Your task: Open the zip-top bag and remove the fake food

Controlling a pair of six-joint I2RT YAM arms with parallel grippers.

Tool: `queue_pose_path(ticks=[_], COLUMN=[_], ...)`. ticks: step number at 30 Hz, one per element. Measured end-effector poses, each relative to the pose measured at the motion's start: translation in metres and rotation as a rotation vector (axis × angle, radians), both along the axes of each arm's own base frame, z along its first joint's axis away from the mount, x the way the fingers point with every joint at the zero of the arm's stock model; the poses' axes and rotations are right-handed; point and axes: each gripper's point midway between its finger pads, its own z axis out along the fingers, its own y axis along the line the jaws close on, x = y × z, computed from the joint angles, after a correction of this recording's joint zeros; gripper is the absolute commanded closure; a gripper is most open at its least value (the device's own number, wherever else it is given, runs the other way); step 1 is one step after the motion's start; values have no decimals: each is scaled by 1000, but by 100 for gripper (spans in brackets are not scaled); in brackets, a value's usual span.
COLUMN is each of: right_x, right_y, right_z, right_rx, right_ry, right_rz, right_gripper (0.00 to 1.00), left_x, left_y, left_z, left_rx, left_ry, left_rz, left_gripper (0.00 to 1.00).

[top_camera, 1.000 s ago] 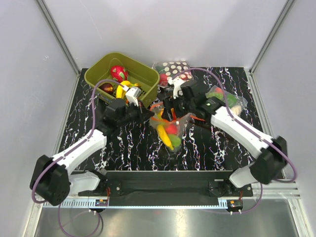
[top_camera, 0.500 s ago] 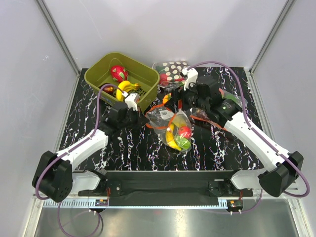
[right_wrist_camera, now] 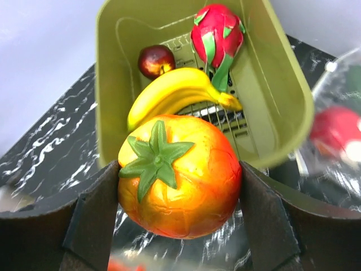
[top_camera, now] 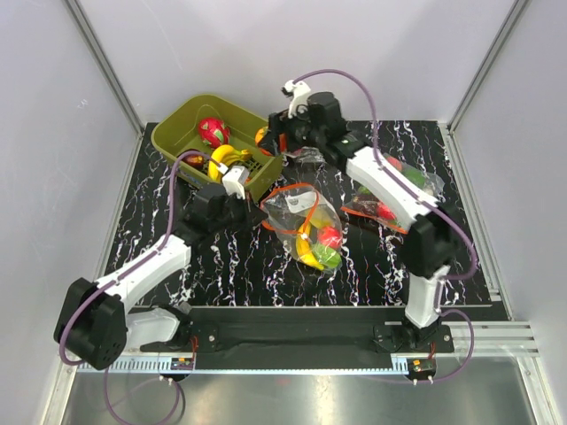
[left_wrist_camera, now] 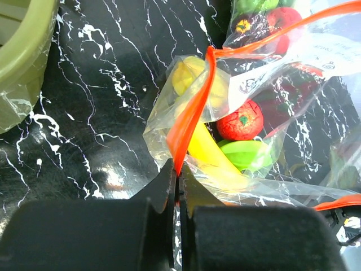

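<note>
Zip-top bag (top_camera: 306, 220) lies open mid-surface, its strip pinched in the left claw (left_wrist_camera: 177, 176); the right claw (right_wrist_camera: 177, 189) clamps an orange fruit (right_wrist_camera: 186, 164) above the bin (right_wrist_camera: 282, 96), other fake food (top_camera: 317, 246) not yet out.

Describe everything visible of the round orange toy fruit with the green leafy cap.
A glossy round plastic toy fruit, orange shading to yellow on one side, with faint creases and a green star-shaped leaf cap facing the wrist camera. The right gripper holds it, a dark finger on each side. It appears lifted off the table, near the rim of the olive-green bin; nothing else touches it.
</note>
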Motion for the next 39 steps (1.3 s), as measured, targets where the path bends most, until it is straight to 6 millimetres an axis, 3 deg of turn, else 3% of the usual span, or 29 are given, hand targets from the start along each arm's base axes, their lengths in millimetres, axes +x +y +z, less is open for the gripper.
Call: queue_pose_path(ticks=[2, 4, 6, 9, 11, 17, 21, 29, 31, 34, 39], right_x=[19, 35, 45, 50, 49, 40, 15, -78, -98, -124, -156], right_y=[16, 28, 36, 40, 39, 26, -2, -63, -71, -69, -49], right_z=[-13, -30, -48, -69, -72, -49, -16, 64, 69, 61, 19], right_rx=[-5, -17, -32, -54, -59, -44, -41, 16, 24, 11, -34], right_ry=[7, 20, 42, 75, 83, 38, -16, -152, -160, -128, -3], right_rz=[17, 31, 39, 47, 48, 41, 19, 17, 23, 54, 127], right_gripper=[34, 10, 3, 0, 0, 0, 0, 5, 7, 14, 29], left_x=[-1, -2, -3, -3, -4, -4, -5, -4, -3, -2, -2], left_y=[0, 0, 1, 0, 0, -1, 0, -2, -4, -6, -8], left_z=[-1, -3, -4, -4, -4, -3, 0, 15, 20, 28, 33], left_rx=[0, 0, 0, -1, -2, -5, -10, -27, -35, -51, -65], left_ry=[3, 7, 13, 13, 13, 13, 4, -22, -32, -40, -43], left_rz=[-2, -3, -3, -6, -8, -12, -13, -20, -24, -30, -32], left_gripper=[100, 100, 100, 100, 100, 100, 100, 100, 100, 100, 100])
